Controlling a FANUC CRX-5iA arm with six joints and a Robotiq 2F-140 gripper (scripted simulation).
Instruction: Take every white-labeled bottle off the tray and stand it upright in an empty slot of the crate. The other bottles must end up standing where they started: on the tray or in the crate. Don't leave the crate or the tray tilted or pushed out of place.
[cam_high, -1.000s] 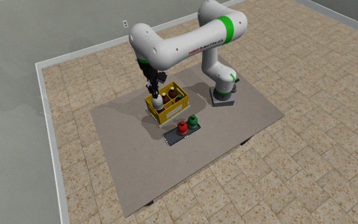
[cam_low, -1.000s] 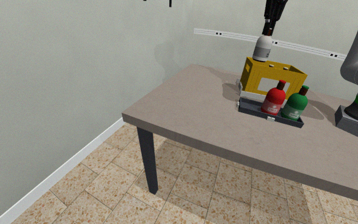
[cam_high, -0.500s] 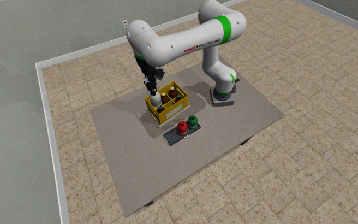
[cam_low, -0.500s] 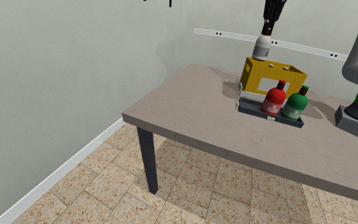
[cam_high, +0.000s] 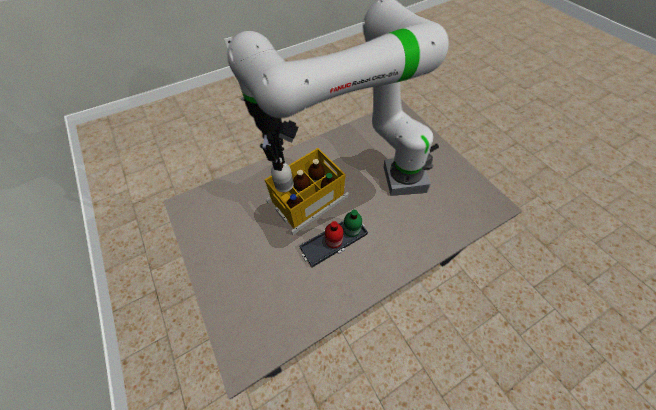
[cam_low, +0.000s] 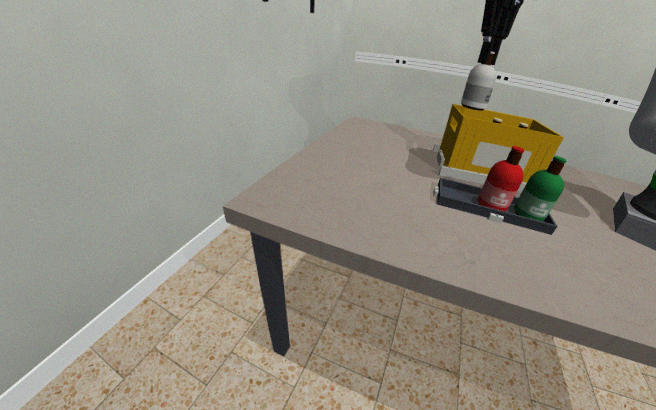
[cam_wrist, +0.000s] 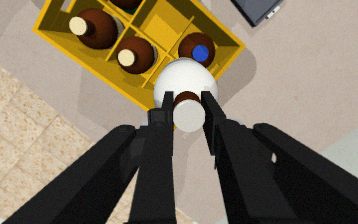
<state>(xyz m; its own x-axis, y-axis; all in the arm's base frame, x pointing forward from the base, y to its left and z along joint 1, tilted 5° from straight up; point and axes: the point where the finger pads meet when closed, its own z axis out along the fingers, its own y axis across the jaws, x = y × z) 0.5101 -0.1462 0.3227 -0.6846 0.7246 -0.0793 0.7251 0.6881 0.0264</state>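
Observation:
My gripper (cam_high: 278, 165) (cam_low: 489, 61) (cam_wrist: 187, 104) is shut on the neck of a white-labeled bottle (cam_high: 282, 179) (cam_low: 478, 90) (cam_wrist: 185, 76). The bottle hangs nearly upright over the end of the yellow crate (cam_high: 298, 218) (cam_low: 459, 150) (cam_wrist: 236, 46), with its base around or above the rim. In the wrist view it covers much of the corner slot beside a cream-capped bottle (cam_high: 301, 180) (cam_wrist: 137, 56) and the blue-capped bottle (cam_high: 294, 201) (cam_wrist: 196, 49). An empty slot (cam_wrist: 160, 30) shows between the blue-capped and green-capped bottles. The crate stands level.
The dark tray (cam_high: 312, 250) (cam_low: 457, 195) (cam_wrist: 256, 10) lies in front of the crate, holding a red bottle (cam_high: 333, 236) (cam_low: 502, 181) and a green bottle (cam_high: 353, 224) (cam_low: 541, 192) upright. Another cream-capped bottle (cam_high: 316, 171) (cam_wrist: 98, 30) and the green-capped bottle (cam_high: 328, 181) stand in the crate.

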